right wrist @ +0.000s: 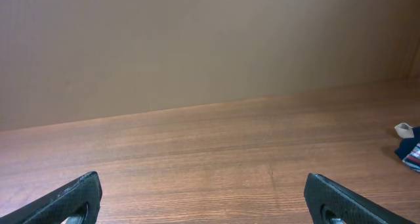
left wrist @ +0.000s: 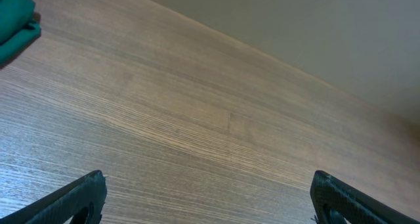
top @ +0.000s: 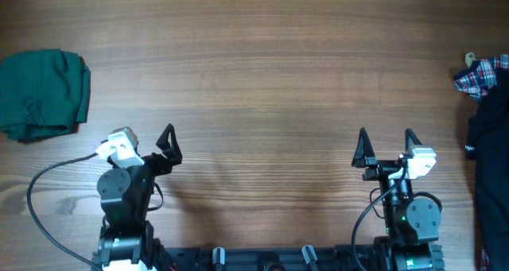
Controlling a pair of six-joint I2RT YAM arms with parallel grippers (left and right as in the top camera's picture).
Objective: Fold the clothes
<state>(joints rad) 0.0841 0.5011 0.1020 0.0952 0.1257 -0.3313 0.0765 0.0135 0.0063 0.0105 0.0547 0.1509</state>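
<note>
A folded green garment (top: pixel 41 93) lies at the far left of the wooden table; a corner of it shows in the left wrist view (left wrist: pixel 14 23). A pile of dark clothes (top: pixel 488 144) with a red, white and blue plaid piece (top: pixel 482 75) on top lies at the right edge; a bit of the plaid piece shows in the right wrist view (right wrist: pixel 408 148). My left gripper (top: pixel 151 144) (left wrist: pixel 209 194) is open and empty near the front edge. My right gripper (top: pixel 386 144) (right wrist: pixel 202 198) is open and empty near the front edge. Both are a short way from the clothes.
The wooden table (top: pixel 262 72) spans the view between the two piles. The arm bases and cables sit at the front edge (top: pixel 262 259). A plain wall stands behind the table in the wrist views.
</note>
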